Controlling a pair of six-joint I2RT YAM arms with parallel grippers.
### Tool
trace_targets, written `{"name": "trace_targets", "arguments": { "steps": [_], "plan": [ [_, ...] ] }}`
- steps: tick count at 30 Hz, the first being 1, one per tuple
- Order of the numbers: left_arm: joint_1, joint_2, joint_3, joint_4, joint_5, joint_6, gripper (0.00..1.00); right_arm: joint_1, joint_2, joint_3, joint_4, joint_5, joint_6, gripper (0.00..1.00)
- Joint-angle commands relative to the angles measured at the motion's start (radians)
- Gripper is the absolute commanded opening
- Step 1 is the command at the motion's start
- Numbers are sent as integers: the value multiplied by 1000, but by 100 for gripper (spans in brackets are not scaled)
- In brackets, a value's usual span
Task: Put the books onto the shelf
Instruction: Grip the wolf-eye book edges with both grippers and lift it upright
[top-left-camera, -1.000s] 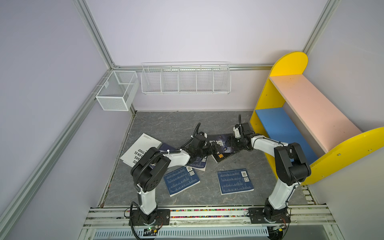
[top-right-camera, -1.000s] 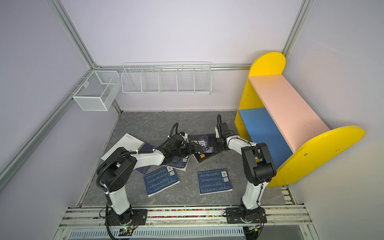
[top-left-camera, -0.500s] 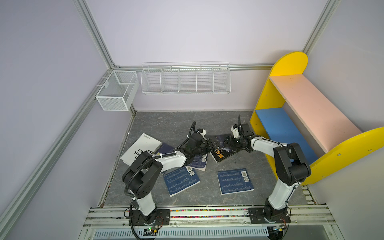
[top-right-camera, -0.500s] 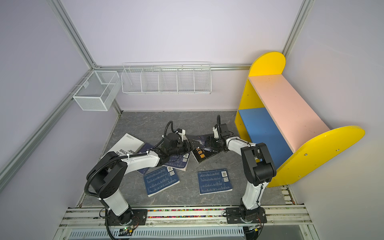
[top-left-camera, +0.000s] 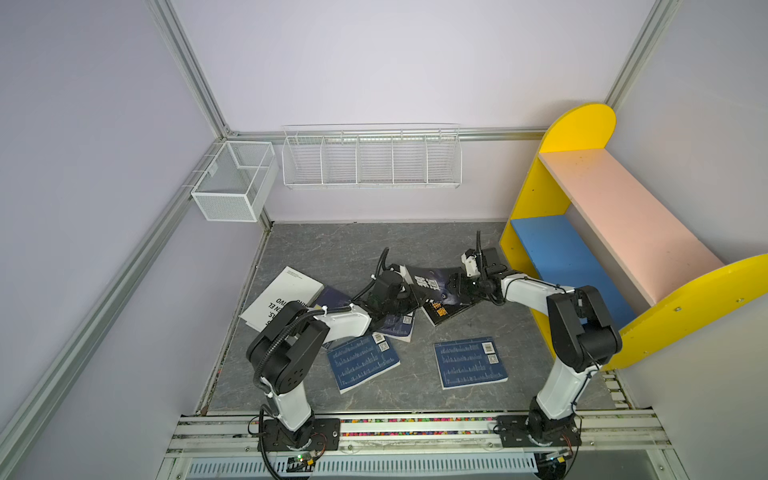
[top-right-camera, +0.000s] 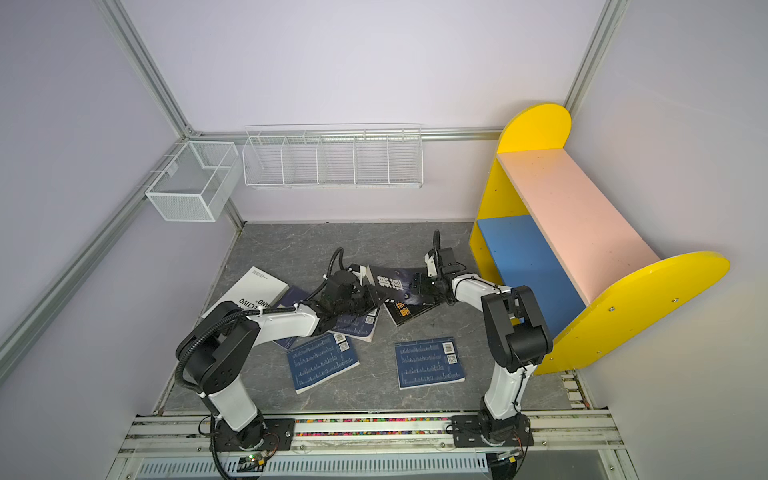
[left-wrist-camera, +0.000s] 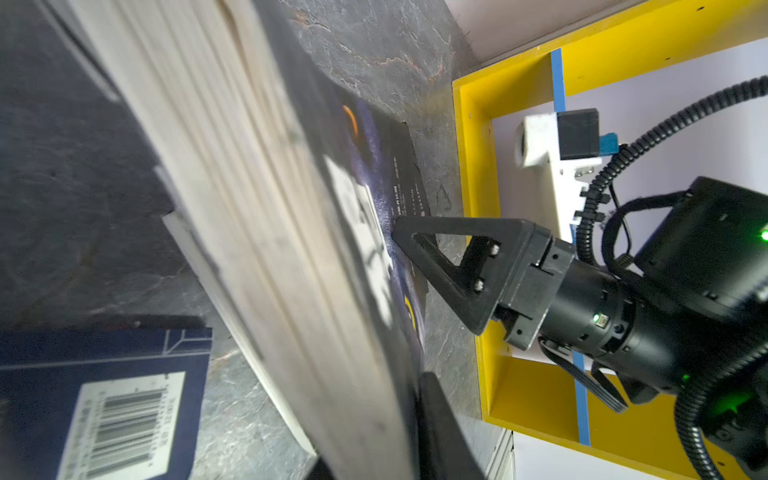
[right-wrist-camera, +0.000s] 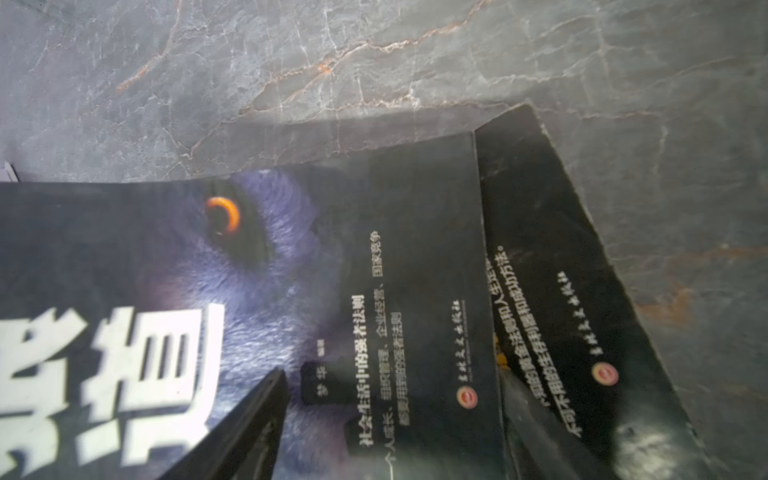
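Shelf (top-left-camera: 623, 216) stands at right; near its foot on the grey floor (top-left-camera: 353, 249) the top black book (top-left-camera: 440, 286) tilts up off a lower black book (top-left-camera: 446, 311). Left gripper (top-left-camera: 410, 299) clamped on its page edge, right gripper (top-left-camera: 456, 286) with jaws apart, a fingertip (left-wrist-camera: 401, 229) touching its cover.

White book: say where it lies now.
In both top views the white book lies flat at the left edge of the grey floor, a navy book beside it.
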Motion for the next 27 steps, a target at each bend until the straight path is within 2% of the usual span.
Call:
{"name": "trace_targets", "arguments": {
  "steps": [1, 5, 9, 13, 15, 19, 23, 25, 27],
  "plan": [
    [1, -17, -12, -10, -34, 27, 13, 19, -21, -33, -61, -61, 14, 80],
    [10, -45, -10, -39, -26, 53, 6, 15, -74, -27, -75, -78, 13, 83],
    [24, -125, 34, -186, 4, 170, 2, -6, -157, -24, -79, -175, 3, 89],
    [91, -221, 88, -289, 177, 257, 0, -57, -231, -29, -68, -379, 7, 98],
    [138, -280, 120, -376, 240, 298, 0, -78, -285, -43, -62, -452, 17, 89],
    [232, -360, 188, -504, 429, 376, 0, -86, -402, -80, -42, -550, 35, 88],
    [307, -443, 202, -496, 599, 387, 0, -86, -481, -127, 69, -702, 121, 89],
    [332, -480, 203, -473, 666, 375, 0, -86, -510, -143, 104, -738, 160, 89],
    [339, -521, 192, -425, 687, 353, 0, -87, -535, -155, 127, -755, 185, 89]
  ]
}}
